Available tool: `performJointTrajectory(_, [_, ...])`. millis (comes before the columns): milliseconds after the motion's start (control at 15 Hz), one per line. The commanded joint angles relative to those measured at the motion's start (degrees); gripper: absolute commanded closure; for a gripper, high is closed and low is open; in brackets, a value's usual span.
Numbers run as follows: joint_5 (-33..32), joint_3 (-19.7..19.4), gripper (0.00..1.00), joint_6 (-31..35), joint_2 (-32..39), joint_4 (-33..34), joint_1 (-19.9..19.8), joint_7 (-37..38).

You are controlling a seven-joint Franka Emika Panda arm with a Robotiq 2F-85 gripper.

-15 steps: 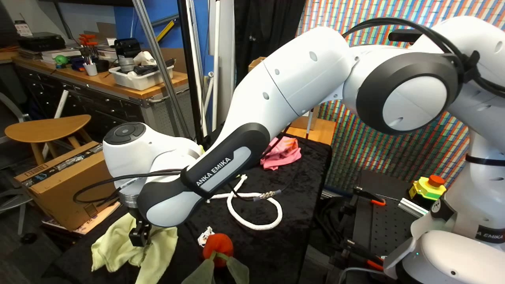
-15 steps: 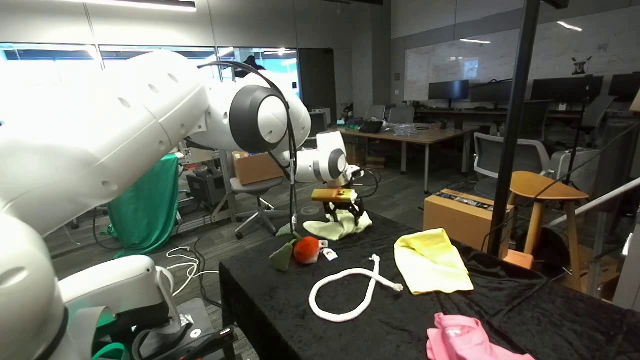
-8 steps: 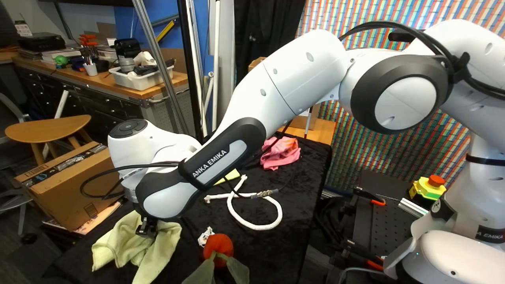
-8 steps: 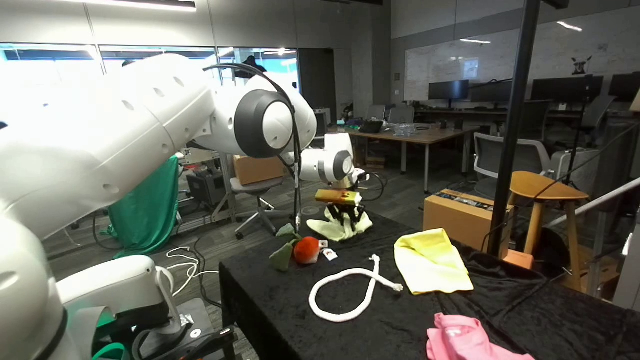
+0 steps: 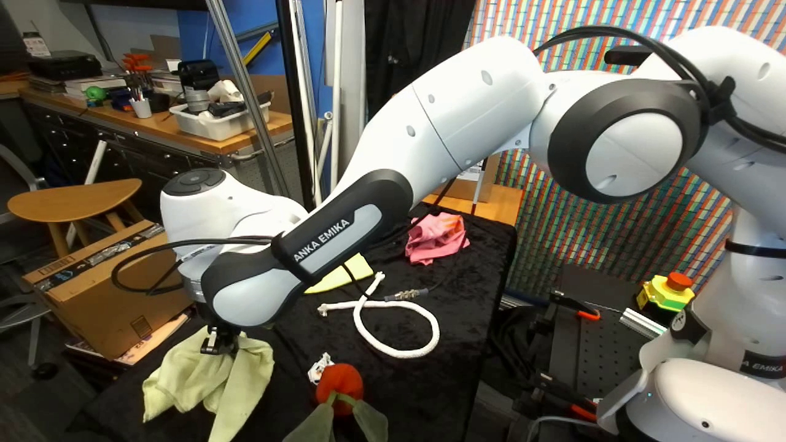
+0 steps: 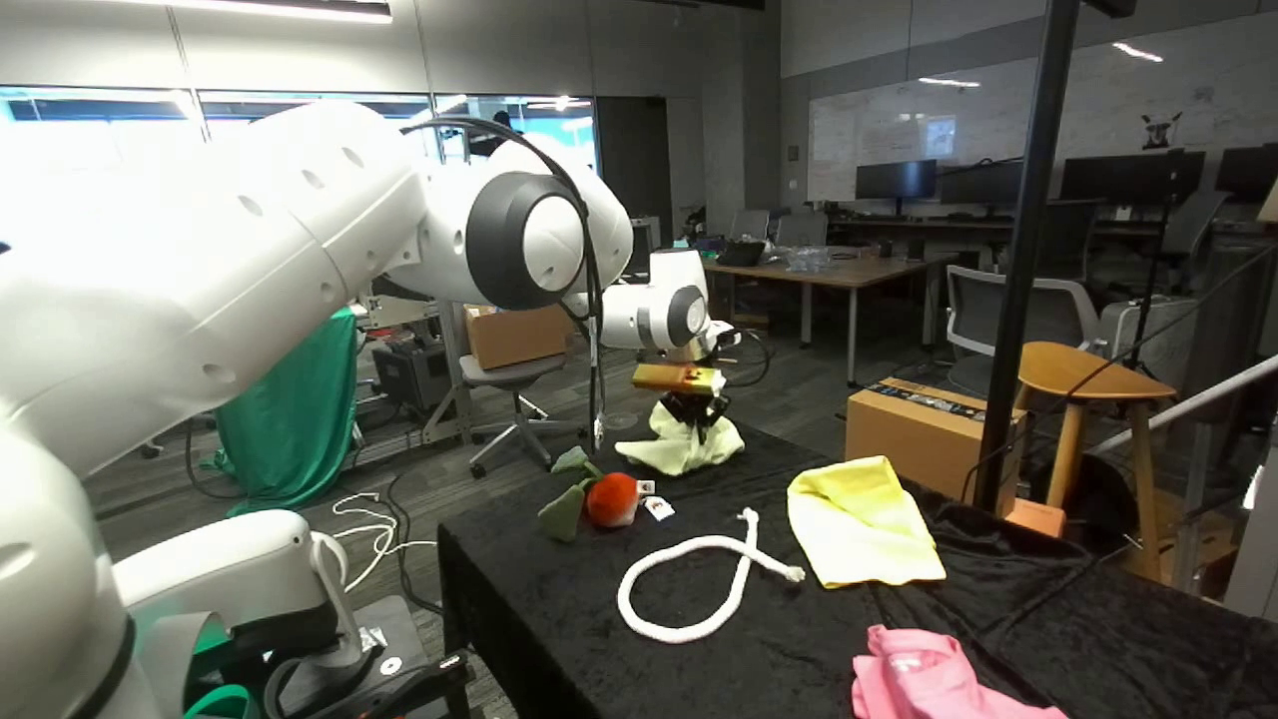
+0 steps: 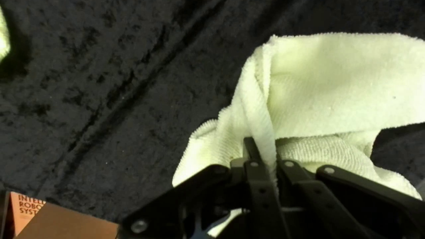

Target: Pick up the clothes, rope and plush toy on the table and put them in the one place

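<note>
My gripper [image 7: 264,152] is shut on a fold of the pale yellow-green cloth [image 7: 335,86], which rises between the fingers while its lower part lies on the black-covered table [image 6: 559,599]. In both exterior views the gripper [image 5: 220,344] [image 6: 697,419] stands at that cloth, by the table's far end. The plush toy [image 6: 611,499], red-orange with green leaves and white tags, lies beside it. A white rope [image 6: 679,635] forms a loop on the table. Farther along are the brighter yellow cloth [image 6: 869,524], partly behind the arm in an exterior view [image 5: 344,276], and the pink cloth [image 5: 436,239].
A cardboard box [image 6: 929,439] stands just off the table's side, with a round wooden stool [image 6: 1088,374] behind it. A black upright pole [image 6: 1018,250] rises at that edge. A thin cable hangs from the arm over the rope.
The jaws have come together on the pale yellow-green cloth, and the gripper has risen slightly, drawing its middle up into a peak. The other cloths, rope and toy have not moved.
</note>
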Motion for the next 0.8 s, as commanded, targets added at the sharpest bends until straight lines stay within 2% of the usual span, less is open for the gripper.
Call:
performJointTrajectory(0, [-0.9,-1.1,0.91,3.2,-4.2,-3.4,0.8,2.6])
performJointTrajectory(267, [-1.0,-2.9,0.92,8.2,-10.0,-9.8,0.6,6.8])
performJointTrajectory(733, [-1.4,-11.2,0.92,19.8,-23.5,-28.1,0.8,18.6])
